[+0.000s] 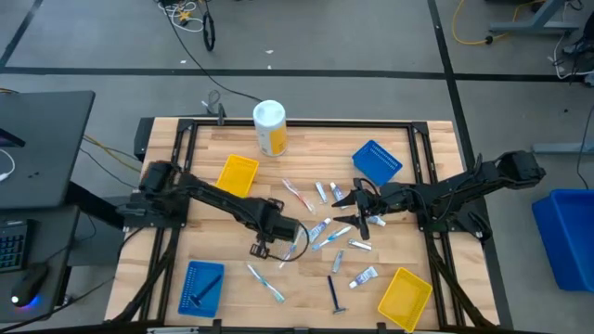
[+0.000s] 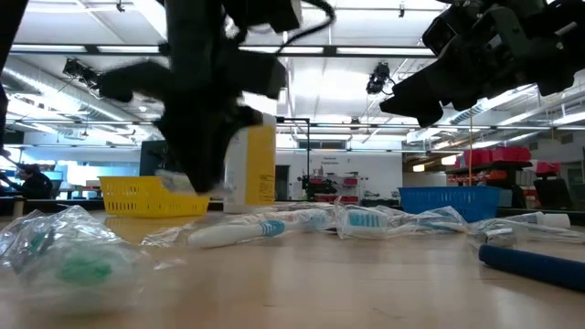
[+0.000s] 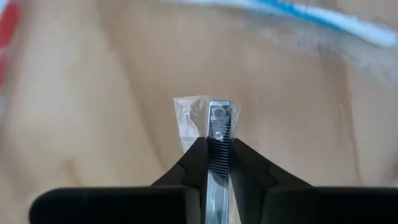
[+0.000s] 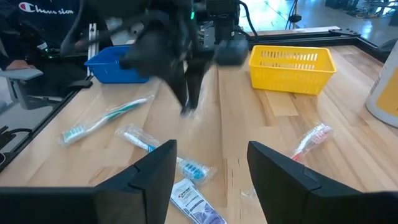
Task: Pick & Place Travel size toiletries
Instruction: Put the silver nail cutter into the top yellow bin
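Note:
Wrapped toothbrushes, white tubes [image 1: 364, 276] and a dark blue razor [image 1: 334, 295] lie scattered over the middle of the table [image 1: 427, 162]. My left gripper [image 1: 293, 239] hangs over the left side of this scatter, shut on a clear-wrapped toiletry [image 3: 188, 118]. What item is inside the wrapper does not show. My right gripper [image 1: 357, 211] is open above the right side of the scatter and touches nothing. In the right wrist view its fingers [image 4: 155, 171] stand over a wrapped blue toothbrush [image 4: 163, 154] and a tube [image 4: 194, 200]. My left gripper pinches the clear wrapper between its two shut fingers [image 3: 245, 162], coming from above. An end of the wrapper [image 3: 186, 115] sticks out past the fingertips. The wooden table shows blurred behind it, so that end is clear of the surface.
A yellow canister [image 1: 269, 126] stands at the far edge. One yellow tray [image 1: 237, 173] and one blue tray [image 1: 376, 161] sit on the far half. A blue tray [image 1: 202, 286] is near left and a yellow tray [image 1: 406, 298] near right. A green toothbrush [image 4: 102, 119] and a pink toothbrush [image 4: 311, 139] lie apart.

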